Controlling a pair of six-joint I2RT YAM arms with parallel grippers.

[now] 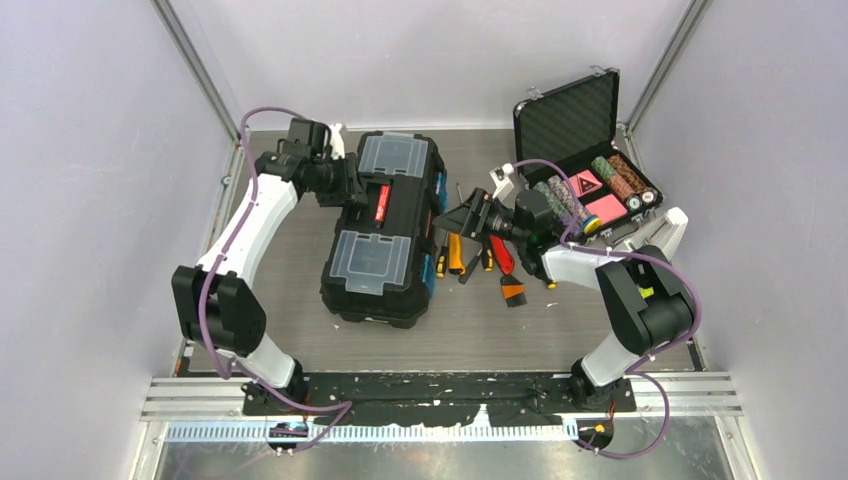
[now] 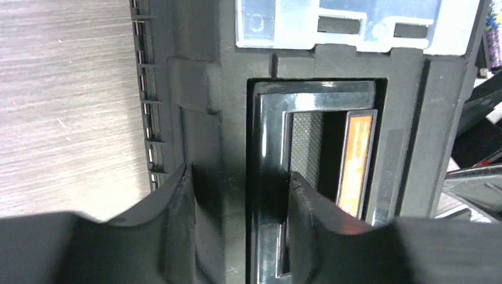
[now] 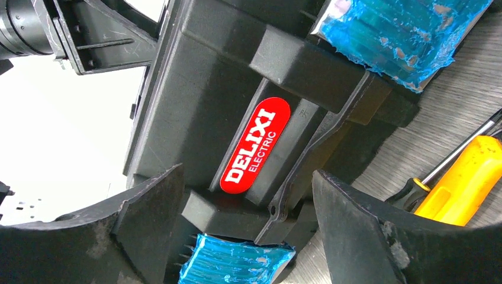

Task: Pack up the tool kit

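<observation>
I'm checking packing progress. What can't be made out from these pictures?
Toolbox contents: lid shut, every view.
Whether the left pincer grips the handle: contact blurred, left wrist view.
Some hand tools: under the right arm, top view.
Blue latches: cut off by right wrist edges.

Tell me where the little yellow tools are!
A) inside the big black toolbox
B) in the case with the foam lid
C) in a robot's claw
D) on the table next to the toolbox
D: the yellow tools lie loose on the table just beside the toolbox, not inside it.
</observation>
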